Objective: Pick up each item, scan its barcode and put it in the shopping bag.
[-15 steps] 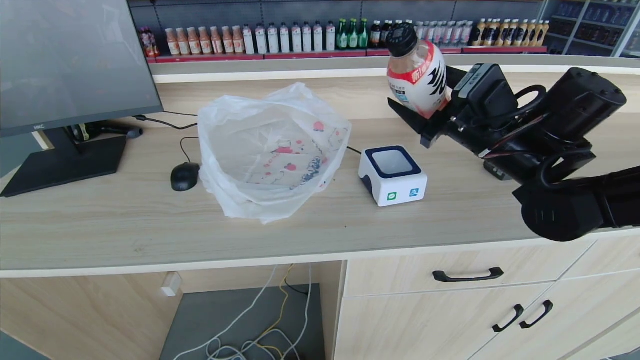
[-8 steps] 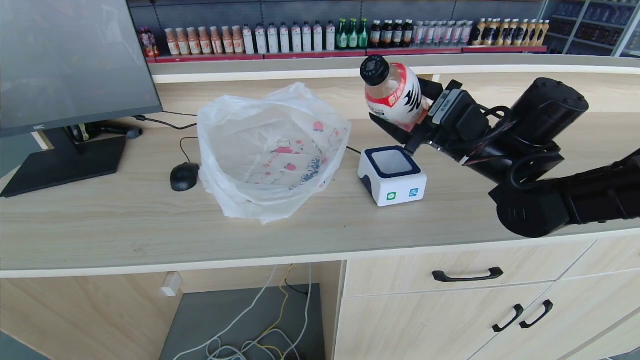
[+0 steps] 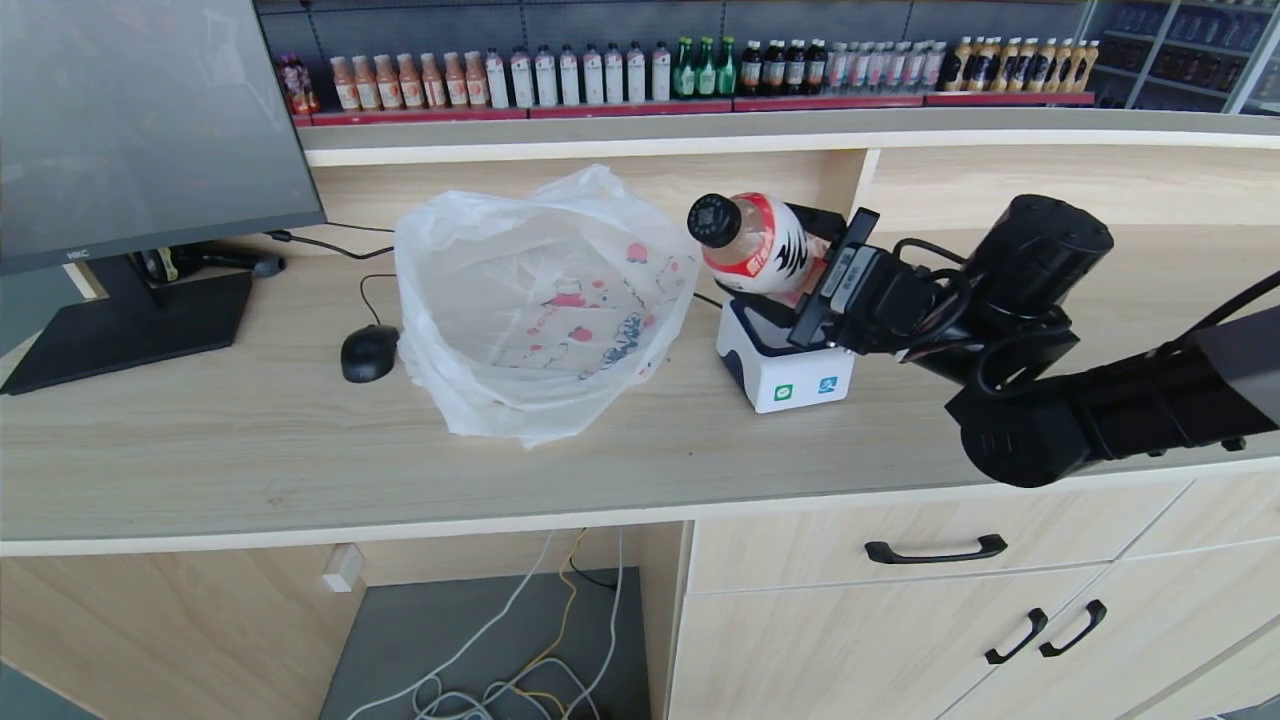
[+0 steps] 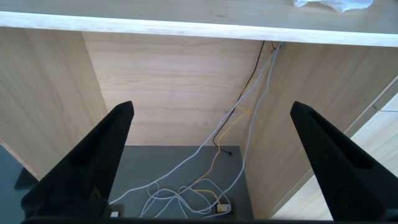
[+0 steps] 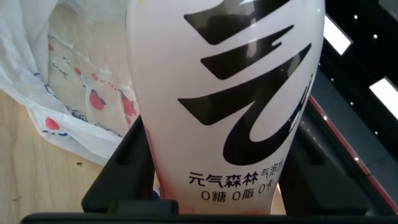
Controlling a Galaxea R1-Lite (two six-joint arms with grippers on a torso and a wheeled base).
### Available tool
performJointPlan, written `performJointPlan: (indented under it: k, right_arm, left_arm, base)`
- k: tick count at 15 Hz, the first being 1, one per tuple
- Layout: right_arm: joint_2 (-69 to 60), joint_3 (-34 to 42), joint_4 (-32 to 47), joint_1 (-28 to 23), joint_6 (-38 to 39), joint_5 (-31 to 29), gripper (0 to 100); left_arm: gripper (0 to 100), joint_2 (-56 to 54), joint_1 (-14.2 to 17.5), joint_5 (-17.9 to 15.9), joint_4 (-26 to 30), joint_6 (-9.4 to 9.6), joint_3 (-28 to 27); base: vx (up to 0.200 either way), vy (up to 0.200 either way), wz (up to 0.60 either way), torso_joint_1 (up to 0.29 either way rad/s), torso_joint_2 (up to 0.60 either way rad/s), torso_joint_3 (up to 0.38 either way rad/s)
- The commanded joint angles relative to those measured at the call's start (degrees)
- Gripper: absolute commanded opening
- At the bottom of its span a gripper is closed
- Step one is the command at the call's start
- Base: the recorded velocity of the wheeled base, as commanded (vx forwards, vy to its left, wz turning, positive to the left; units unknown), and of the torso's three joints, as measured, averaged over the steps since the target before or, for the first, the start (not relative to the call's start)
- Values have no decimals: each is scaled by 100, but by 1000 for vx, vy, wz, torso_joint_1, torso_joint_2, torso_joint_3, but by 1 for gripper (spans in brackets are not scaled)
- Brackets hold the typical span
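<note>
My right gripper (image 3: 790, 262) is clenched on the bottle (image 3: 752, 243), holding it just above the scanner (image 3: 790, 378) at frame centre, I'd say so the label faces the scan window. The bottle is tipped nearly flat. Its long axis runs left-right in the head view, cap toward the shopping bag (image 3: 540, 300) at left, base end in my fingers. Left gripper (image 4: 211, 165) is released, fingers spread, parked in front of the counter (image 4: 186, 25), out of the way.
</note>
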Motion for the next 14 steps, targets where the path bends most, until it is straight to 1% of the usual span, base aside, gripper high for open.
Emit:
performJointPlan:
  k: [1,6,14]
  right_arm:
    - [64,-43,-4,-18,-29,9,0]
    - [73,-43,-4,-247,-134,264,0]
    - [81,1,-4,-247,-134,299,0]
  left_arm:
    - [100,0,2,0,0,-2,0]
    - [100,0,2,0,0,-2,0]
    - [100,0,2,0,0,-2,0]
  base:
    - [0,0,0,0,0,0]
    - [0,0,0,0,0,0]
    - [0,0,0,0,0,0]
